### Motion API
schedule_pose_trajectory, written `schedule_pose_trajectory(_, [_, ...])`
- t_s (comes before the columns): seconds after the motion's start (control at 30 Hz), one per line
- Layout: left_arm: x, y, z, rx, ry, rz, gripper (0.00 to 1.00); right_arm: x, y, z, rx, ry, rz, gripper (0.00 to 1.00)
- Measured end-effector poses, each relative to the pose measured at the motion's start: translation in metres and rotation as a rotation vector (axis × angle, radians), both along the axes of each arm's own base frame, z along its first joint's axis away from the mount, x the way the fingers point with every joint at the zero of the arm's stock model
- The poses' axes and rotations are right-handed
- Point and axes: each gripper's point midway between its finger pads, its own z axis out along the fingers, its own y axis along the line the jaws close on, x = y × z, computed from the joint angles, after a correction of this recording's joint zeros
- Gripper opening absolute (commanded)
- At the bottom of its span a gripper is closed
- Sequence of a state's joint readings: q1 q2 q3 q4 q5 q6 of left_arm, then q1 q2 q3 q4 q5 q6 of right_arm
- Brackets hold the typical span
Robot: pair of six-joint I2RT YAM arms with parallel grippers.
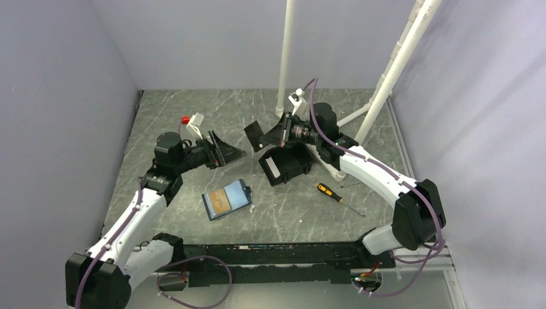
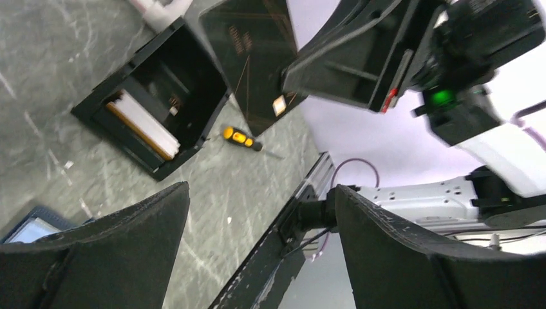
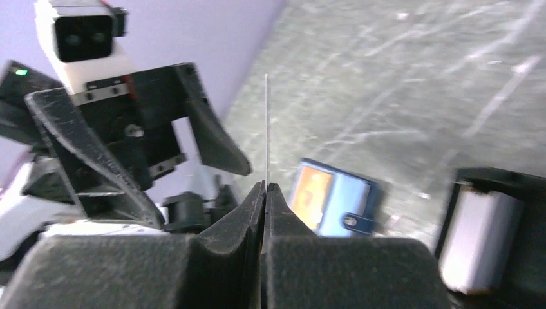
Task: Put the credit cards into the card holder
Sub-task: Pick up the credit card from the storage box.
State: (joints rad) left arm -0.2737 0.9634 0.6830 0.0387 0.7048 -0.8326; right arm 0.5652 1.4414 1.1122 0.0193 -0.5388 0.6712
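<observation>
My right gripper (image 3: 264,187) is shut on a dark credit card (image 1: 252,135) held in the air; the card shows edge-on as a thin line (image 3: 266,129) in the right wrist view. In the left wrist view its dark face with a gold chip (image 2: 257,58) hangs above the table. My left gripper (image 1: 233,151) faces it from the left, open and empty (image 2: 261,193). The dark-blue card holder (image 1: 226,199) lies open on the table below, with an orange card (image 3: 312,193) in its pocket.
A black open box (image 1: 285,165) with a stack of whitish cards (image 2: 145,123) inside stands under the right gripper. An orange-handled screwdriver (image 1: 330,192) lies to its right. White poles (image 1: 285,58) rise at the back.
</observation>
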Motion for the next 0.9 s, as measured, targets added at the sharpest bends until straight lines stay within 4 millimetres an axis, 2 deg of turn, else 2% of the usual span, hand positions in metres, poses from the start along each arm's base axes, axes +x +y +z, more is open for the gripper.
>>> schedule_pose_trajectory(0.13, [0.004, -0.001, 0.021, -0.060, -0.049, 0.022, 0.86, -0.013, 0.016, 0.016, 0.159, 0.057, 0.070, 0.00])
schedule_pose_trajectory(0.27, [0.006, -0.003, 0.029, -0.106, -0.050, 0.030, 0.83, -0.025, 0.027, 0.028, 0.265, 0.082, 0.124, 0.00])
schedule_pose_trajectory(0.4, [0.008, -0.002, 0.028, -0.140, -0.036, 0.050, 0.71, -0.035, 0.034, 0.036, 0.330, 0.097, 0.151, 0.00])
schedule_pose_trajectory(0.6, [0.007, 0.001, 0.028, -0.183, -0.026, 0.084, 0.41, -0.049, 0.044, 0.043, 0.386, 0.093, 0.190, 0.00])
schedule_pose_trajectory(0.7, [0.004, 0.002, 0.040, -0.205, -0.057, 0.086, 0.14, -0.055, 0.046, 0.039, 0.395, 0.098, 0.199, 0.00])
schedule_pose_trajectory(0.73, [0.002, 0.002, 0.043, -0.209, -0.070, 0.085, 0.06, -0.057, 0.047, 0.037, 0.395, 0.099, 0.202, 0.04])
schedule_pose_trajectory(0.77, [0.002, 0.002, 0.044, -0.214, -0.069, 0.084, 0.02, -0.058, 0.047, 0.035, 0.394, 0.101, 0.204, 0.13])
schedule_pose_trajectory(0.87, [-0.004, 0.004, 0.046, -0.192, -0.062, 0.081, 0.00, -0.059, 0.048, 0.024, 0.357, 0.106, 0.201, 0.43])
schedule_pose_trajectory(0.9, [-0.006, 0.005, 0.046, -0.170, -0.053, 0.085, 0.00, -0.059, 0.048, 0.019, 0.337, 0.108, 0.197, 0.50])
